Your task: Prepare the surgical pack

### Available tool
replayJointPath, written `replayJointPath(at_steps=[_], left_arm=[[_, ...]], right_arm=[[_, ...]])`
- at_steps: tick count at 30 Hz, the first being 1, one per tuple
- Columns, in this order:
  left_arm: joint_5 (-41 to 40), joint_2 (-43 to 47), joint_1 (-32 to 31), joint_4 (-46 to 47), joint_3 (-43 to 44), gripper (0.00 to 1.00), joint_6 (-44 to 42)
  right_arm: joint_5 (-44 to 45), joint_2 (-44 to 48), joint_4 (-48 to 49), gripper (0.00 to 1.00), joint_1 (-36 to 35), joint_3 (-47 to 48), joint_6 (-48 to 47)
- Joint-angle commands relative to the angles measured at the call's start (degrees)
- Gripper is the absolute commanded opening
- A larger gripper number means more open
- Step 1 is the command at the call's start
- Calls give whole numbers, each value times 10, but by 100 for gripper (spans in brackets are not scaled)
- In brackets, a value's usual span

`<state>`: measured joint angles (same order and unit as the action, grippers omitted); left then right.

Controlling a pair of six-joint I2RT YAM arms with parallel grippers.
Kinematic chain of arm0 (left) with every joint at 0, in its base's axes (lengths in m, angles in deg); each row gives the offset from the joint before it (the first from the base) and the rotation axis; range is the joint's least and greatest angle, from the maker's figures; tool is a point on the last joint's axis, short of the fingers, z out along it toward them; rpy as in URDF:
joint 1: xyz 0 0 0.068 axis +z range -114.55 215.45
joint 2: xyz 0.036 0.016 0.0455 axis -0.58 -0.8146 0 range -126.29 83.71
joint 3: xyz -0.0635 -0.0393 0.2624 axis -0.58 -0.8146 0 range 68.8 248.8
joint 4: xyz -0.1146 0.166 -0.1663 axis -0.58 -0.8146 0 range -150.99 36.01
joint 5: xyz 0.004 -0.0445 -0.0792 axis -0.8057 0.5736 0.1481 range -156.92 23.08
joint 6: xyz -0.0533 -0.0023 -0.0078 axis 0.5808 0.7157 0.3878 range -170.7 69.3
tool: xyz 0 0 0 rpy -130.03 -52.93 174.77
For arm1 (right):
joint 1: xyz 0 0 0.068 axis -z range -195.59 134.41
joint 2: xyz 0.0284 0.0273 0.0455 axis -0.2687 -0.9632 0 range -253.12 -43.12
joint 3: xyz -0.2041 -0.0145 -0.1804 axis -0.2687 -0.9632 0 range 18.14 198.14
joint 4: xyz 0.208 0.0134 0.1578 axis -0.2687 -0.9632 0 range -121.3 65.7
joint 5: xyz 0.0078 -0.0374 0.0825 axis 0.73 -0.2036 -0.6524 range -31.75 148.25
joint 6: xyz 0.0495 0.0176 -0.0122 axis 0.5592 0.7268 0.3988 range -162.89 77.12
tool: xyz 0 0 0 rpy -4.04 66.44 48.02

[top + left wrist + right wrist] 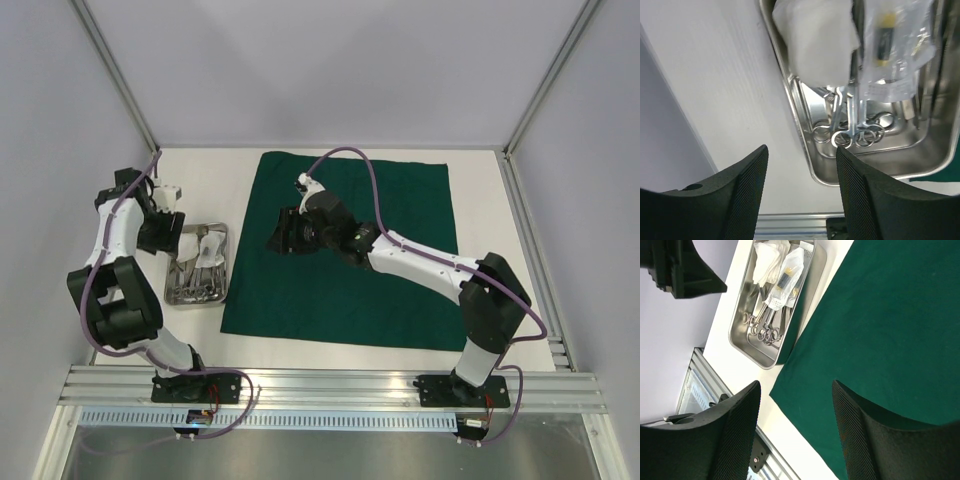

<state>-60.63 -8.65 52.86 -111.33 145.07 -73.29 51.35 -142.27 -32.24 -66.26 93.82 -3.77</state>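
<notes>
Tray (196,301) with gauze (815,40) and scissors (850,132) sat just beside the cloth (380,290), at its 9 o'clock | left gripper (801,160): fingers apart, empty, above the tray's 11 o'clock corner | right gripper (796,390): fingers apart, empty, over the cloth | tip, my guess: pinch the tray's rim tight and keep it flat.

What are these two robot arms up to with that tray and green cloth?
They are preparing a surgical pack. The green drape lies spread out; the steel tray beside it holds gauze, a sealed packet and ring-handled instruments. The left end effector hovers open at the tray's edge, the right end effector over the drape, both empty.
</notes>
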Motion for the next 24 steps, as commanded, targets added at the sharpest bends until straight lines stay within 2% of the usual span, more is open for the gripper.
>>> replayJointPath(at_steps=[1,5,12,19,24], left_arm=[[-78,0,29,35,-47,66,15],[-87,-14,48,55,-78,64,11],[-47,-54,50,69,-98,57,10],[-42,-77,50,93,-103,37,16],[-5,-100,50,99,-104,29,17]], right_arm=[[10,28,0,61,2,-5,-14],[12,28,-1,61,2,-9,-13],[14,19,-7,61,2,-6,-11],[22,21,-14,61,2,-5,-16],[21,19,-15,61,2,-7,-14]])
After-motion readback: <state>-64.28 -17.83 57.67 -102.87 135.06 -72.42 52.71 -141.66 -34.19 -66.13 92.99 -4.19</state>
